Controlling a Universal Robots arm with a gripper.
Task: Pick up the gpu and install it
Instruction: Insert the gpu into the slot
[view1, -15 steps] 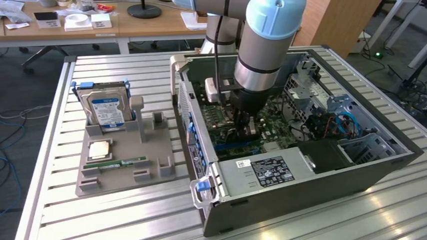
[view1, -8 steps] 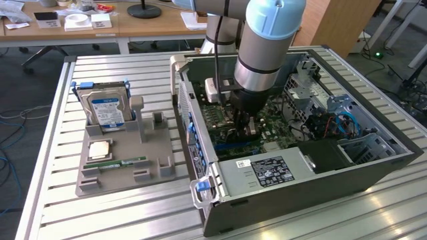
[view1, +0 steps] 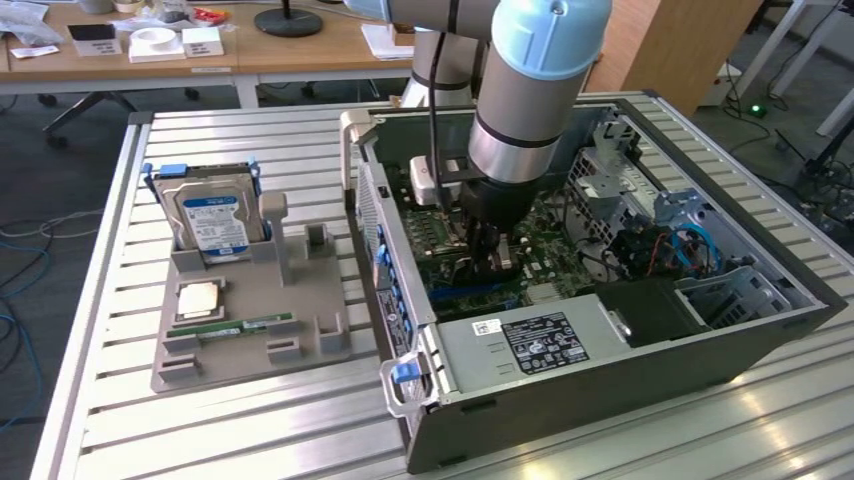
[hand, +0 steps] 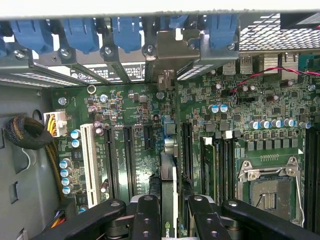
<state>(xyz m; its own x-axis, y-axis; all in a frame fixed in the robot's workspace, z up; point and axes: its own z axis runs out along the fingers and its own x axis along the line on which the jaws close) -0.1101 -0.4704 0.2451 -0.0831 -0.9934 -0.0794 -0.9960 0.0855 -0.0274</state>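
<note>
The gpu (hand: 169, 192) is being held edge-on and upright inside the open computer case (view1: 641, 385), just over the motherboard (hand: 135, 125). Its silver bracket (hand: 172, 47) is being presented to the rear slot openings, between the blue latches (hand: 80, 35). The card is being clamped between the fingers of the gripper (hand: 171, 215). Whether it is seated in a slot cannot be told. Beside the case, a hard drive (view1: 214, 215) is being propped upright in a grey holder (view1: 254, 345).

Hard drive (view1: 214, 218) upright in grey holder (view1: 230, 358) — RAM stick (view1: 248, 325) on its long edge.
</note>
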